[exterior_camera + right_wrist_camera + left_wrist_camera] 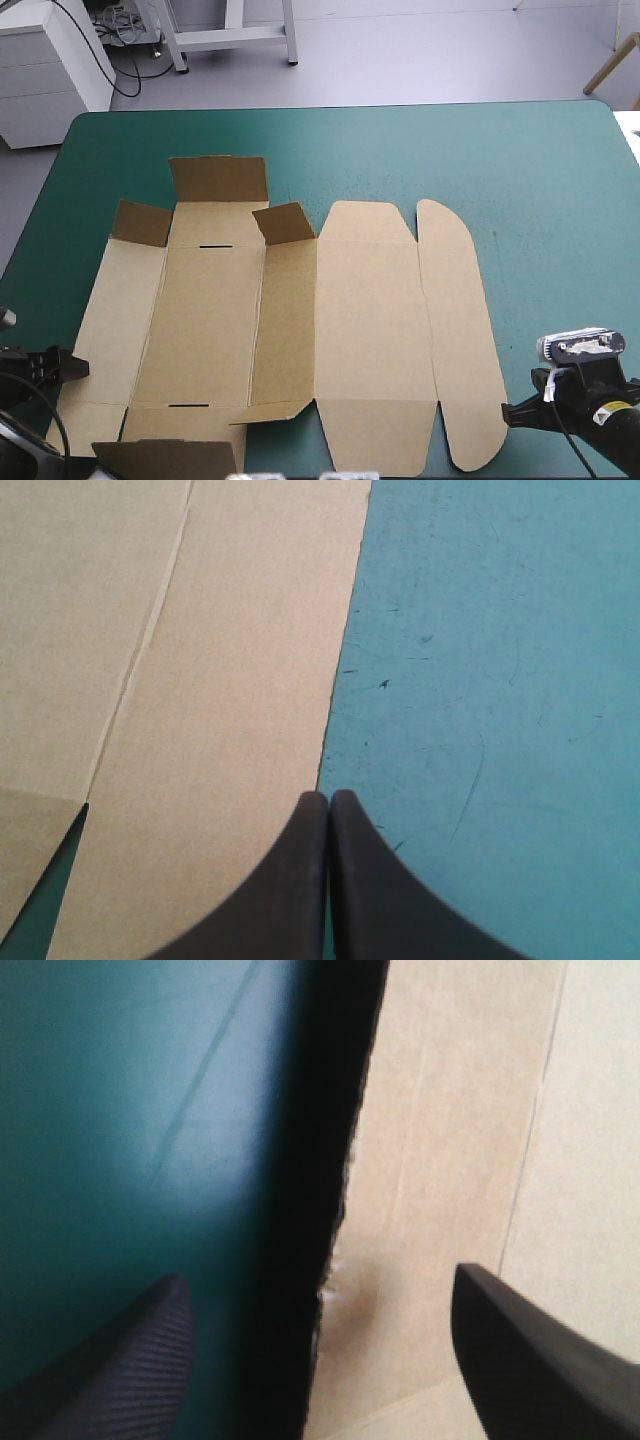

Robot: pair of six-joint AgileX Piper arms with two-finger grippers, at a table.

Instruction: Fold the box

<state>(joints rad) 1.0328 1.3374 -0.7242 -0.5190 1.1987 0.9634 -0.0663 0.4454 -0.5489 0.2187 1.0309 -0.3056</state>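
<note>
Box [300,320] lies flat on table [540,180], left of ctr, some flaps [283,222] raised. L gripper [315,1285]: wide open, straddling box's left edge, nothing held. R gripper [328,798]: fingers together, empty, tip at box's right edge.

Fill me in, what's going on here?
The brown box lies mostly flat on the teal-green table, with a few flaps near its left end tilted up. The left gripper is open astride the box's left edge. The right gripper is shut at the right edge. Neither holds it.
</note>
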